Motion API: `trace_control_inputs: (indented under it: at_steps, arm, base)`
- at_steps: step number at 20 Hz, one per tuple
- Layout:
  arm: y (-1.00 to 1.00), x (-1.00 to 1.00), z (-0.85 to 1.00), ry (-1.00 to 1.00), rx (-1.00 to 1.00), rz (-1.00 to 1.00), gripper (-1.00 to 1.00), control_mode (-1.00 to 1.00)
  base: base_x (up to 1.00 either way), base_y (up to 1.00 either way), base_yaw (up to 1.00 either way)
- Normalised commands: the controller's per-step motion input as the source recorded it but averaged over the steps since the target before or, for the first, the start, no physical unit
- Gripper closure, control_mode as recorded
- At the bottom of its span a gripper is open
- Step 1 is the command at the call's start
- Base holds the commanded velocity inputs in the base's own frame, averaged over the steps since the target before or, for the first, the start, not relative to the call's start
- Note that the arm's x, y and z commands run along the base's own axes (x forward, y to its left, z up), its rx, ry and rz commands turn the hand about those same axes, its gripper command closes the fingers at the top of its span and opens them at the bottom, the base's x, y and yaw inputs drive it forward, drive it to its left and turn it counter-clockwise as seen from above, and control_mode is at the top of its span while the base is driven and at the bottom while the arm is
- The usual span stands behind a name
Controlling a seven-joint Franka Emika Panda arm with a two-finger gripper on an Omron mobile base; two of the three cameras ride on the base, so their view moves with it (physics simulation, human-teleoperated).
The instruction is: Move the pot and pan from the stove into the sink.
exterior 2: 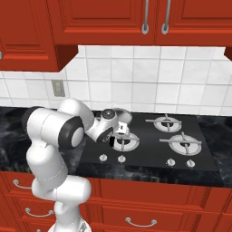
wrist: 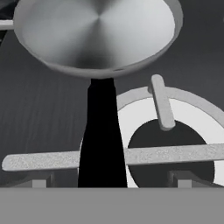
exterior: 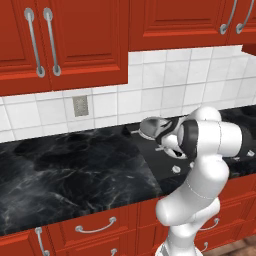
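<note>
Hovering wide open and empty above the stove (exterior 2: 181, 156), the gripper (exterior 2: 118, 131) sat over the front-left burner grate (wrist: 166, 153), with the pan (wrist: 98, 35) just beyond, its black handle (wrist: 103, 140) running back beneath the claw.

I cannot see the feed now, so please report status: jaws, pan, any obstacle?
Gripper open, holding nothing, over the stove. Pan on the stove, its black handle pointing at the hand. Burner grate beside the handle.
</note>
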Motion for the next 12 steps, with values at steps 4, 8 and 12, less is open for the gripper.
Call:
trace_control_inputs:
  at_steps: [4, 8, 12]
  arm:
    - [0.0, 0.0, -0.13, 0.0, 0.0, 0.0, 1.0, -1.0]
    - [0.0, 0.0, 0.0, 0.0, 0.0, 0.0, 1.0, -1.0]
    - [0.0, 0.0, 0.0, 0.0, 0.0, 0.0, 1.0, -1.0]
  base:
    - [0.0, 0.0, 0.0]
    - [0.0, 0.0, 0.0]
    - [0.0, 0.0, 0.0]
